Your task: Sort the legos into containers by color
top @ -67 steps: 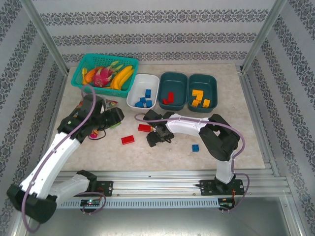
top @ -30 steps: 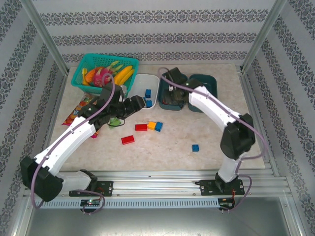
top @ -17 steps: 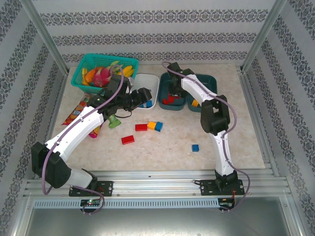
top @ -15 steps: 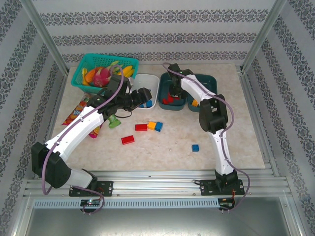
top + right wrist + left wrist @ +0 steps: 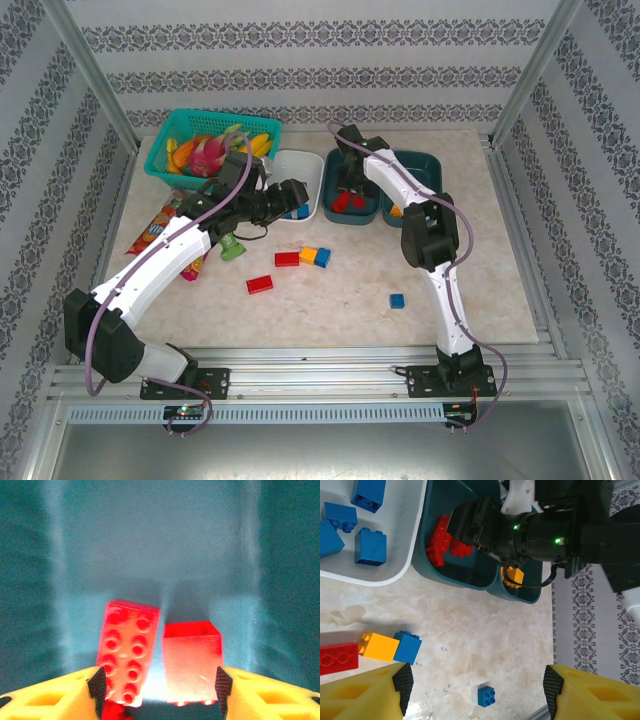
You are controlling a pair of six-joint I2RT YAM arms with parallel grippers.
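Over the middle teal tub: right gripper jaws apart, two red bricks lying between. By the white tub: left gripper jaws wide, empty.

Glossy plastic bricks; smooth plastic teal tub; smooth marbled tabletop

Left arm: stretched out forward and toward the right, pretty long reach.
Left gripper: jaws sat parted, aimed rightward.
Right arm: reached far forward, leaned left, wrist bent down.
Right gripper: pointed down, yellow fingers spread wide.
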